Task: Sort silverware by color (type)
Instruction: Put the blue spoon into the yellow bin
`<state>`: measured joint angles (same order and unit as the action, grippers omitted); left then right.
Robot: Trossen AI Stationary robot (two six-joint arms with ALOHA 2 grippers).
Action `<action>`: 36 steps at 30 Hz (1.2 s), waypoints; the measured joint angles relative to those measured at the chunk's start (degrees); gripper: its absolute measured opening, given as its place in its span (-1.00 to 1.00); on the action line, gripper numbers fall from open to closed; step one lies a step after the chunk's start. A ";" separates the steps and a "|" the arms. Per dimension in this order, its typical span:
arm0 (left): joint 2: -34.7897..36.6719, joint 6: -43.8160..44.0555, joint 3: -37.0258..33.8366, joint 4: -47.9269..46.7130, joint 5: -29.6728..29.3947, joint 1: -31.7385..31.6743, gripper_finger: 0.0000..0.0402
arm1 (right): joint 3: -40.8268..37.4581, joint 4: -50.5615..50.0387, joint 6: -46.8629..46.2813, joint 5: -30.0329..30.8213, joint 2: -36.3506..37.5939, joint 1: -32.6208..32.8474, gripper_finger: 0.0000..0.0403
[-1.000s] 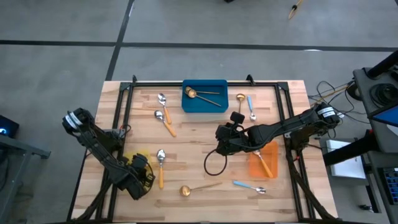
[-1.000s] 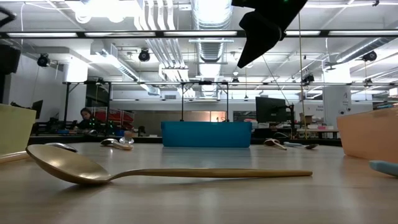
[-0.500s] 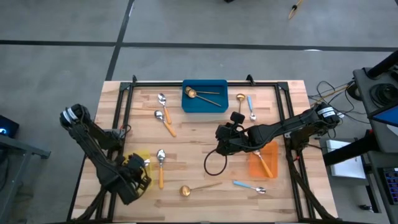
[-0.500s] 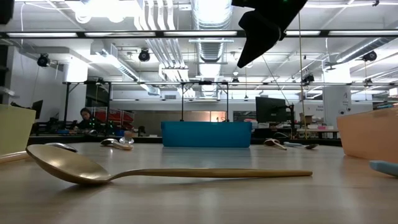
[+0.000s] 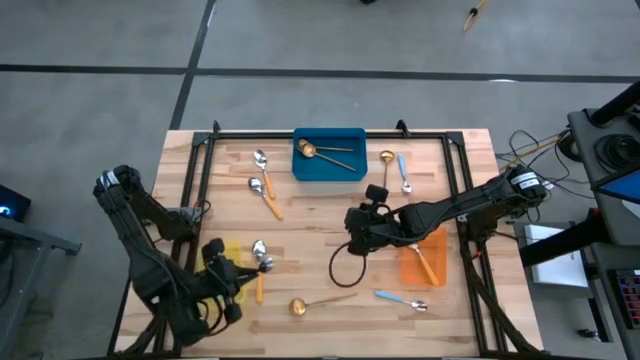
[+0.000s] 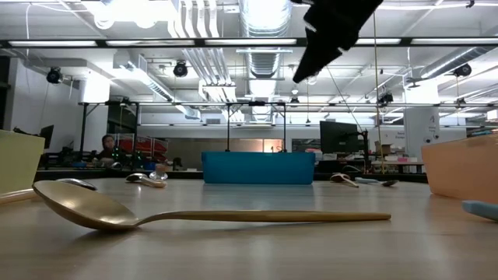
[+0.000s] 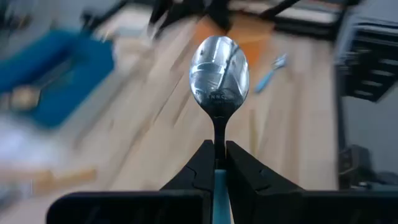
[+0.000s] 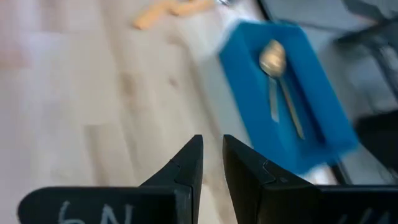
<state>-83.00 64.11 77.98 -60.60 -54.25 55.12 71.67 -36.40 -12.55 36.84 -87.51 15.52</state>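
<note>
The left end effector [image 7: 219, 169] is clenched on a blue-handled spoon [image 7: 219, 70], gripping it at the handle with the silver bowl sticking out past the fingertips; in the high view this spoon [image 5: 262, 262] is carried above the near left part of the table [image 5: 310, 225], beside the yellow bin [image 5: 228, 268]. The right end effector [image 8: 211, 163] hovers over the middle of the table with its fingers a narrow gap apart and nothing between them. The blue bin [image 5: 329, 155] sits at the far edge and holds two gold spoons [image 5: 325, 152]. The orange bin [image 5: 425, 258] on the right holds an orange-handled spoon [image 5: 424, 262]. Loose on the table lie two orange-handled spoons [image 5: 264, 190] at the far left, another orange-handled spoon [image 5: 259, 280] by the yellow bin, a gold spoon [image 5: 318, 301] near the front edge, a blue-handled spoon [image 5: 402, 298] at the near right, and a gold spoon [image 5: 386, 160] with a blue-handled spoon [image 5: 403, 172] just right of the blue bin. A black cable [image 5: 345, 262] loops above the table from the right arm.
</note>
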 joint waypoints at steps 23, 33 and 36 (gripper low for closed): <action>0.34 -73.56 -18.39 65.83 21.84 -12.18 -0.99 | -1.52 21.71 18.92 -17.81 1.82 7.62 -0.73; 0.34 -77.66 -38.83 108.82 25.13 -13.31 -0.99 | -6.62 44.38 28.98 -23.96 1.82 7.60 -0.73; 0.43 -78.02 -42.19 116.25 28.50 -14.39 -0.99 | -9.09 53.54 31.06 -25.34 1.88 7.62 -0.73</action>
<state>-82.56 -13.91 35.79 55.65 -25.75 40.73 62.58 17.14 18.51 11.50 -85.62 23.14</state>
